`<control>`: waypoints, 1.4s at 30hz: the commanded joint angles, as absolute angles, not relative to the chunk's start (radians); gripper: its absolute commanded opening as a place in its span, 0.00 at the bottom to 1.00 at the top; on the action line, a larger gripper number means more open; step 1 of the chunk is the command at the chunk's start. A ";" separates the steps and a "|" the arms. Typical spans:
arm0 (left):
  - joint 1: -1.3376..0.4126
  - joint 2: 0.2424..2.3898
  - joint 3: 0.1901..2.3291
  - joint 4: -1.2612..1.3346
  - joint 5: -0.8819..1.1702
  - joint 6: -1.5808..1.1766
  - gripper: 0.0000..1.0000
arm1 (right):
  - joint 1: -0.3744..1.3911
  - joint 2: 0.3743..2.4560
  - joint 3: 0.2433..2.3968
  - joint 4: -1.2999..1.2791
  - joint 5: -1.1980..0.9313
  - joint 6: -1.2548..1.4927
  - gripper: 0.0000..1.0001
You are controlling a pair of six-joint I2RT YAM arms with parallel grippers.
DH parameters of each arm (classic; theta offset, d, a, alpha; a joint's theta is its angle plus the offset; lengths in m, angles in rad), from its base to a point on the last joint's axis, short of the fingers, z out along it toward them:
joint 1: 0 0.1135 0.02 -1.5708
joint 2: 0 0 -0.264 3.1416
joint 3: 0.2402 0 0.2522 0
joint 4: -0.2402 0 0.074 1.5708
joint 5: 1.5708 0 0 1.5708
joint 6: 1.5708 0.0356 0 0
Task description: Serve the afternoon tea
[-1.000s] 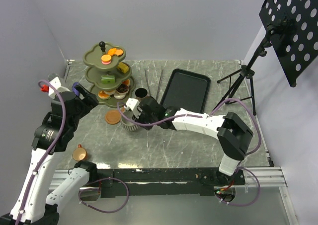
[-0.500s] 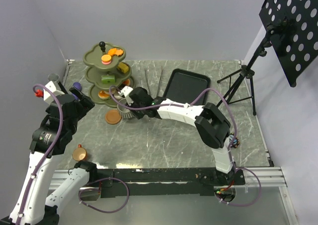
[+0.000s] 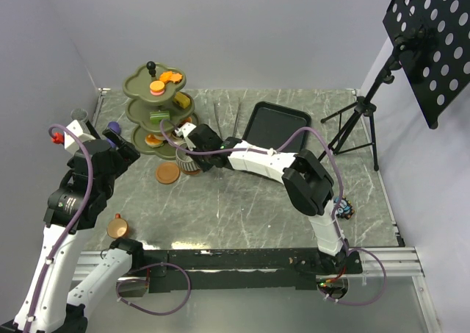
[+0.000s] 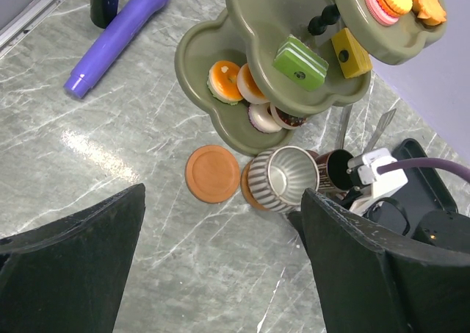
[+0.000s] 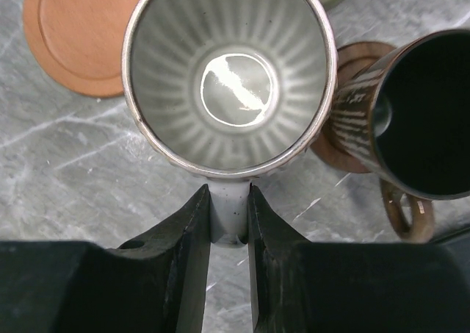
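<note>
While the right end effector [image 5: 230, 208] pinches the handle of the striped grey cup [image 5: 230, 76], we note the cup just beside the olive-green stand's [image 4: 192, 57] lowest tier, next to the dark cup [image 5: 418, 120]. Left end effector [image 4: 222, 201] gapes wide, holding nothing.

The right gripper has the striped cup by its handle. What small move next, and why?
Probably ease the striped cup straight down, then open the right gripper. It pinches the handle, and the left wrist view shows a brown saucer edge under the cup; whether the cup already rests there is unclear.
</note>
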State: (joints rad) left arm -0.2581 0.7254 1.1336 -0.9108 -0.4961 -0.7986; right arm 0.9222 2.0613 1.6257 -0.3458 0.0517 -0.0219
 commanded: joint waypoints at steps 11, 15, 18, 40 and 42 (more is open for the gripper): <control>-0.253 0.727 1.126 -0.897 -0.514 -0.792 0.92 | 0.928 2.040 1.649 -0.318 0.049 -0.015 0.00; -0.255 0.732 1.111 -0.905 -0.505 -0.804 0.98 | 0.930 2.026 1.643 -0.321 0.052 -0.025 0.28; -0.253 0.747 1.114 -0.951 -0.518 -0.845 1.00 | 0.931 2.002 1.635 -0.316 0.049 -0.038 0.51; 0.058 0.928 0.887 -1.279 -0.339 -1.409 0.94 | 0.756 1.628 1.457 -0.305 0.037 -0.130 0.84; 0.058 0.931 0.864 -1.282 -0.337 -1.475 0.92 | 0.712 1.596 1.451 -0.324 0.022 -0.132 0.84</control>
State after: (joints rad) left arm 0.0509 0.9360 0.9028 -1.2446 -0.4156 -1.2778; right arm 0.7975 1.6928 1.4601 -0.2905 0.0322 -0.1287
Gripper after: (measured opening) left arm 0.935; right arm 0.841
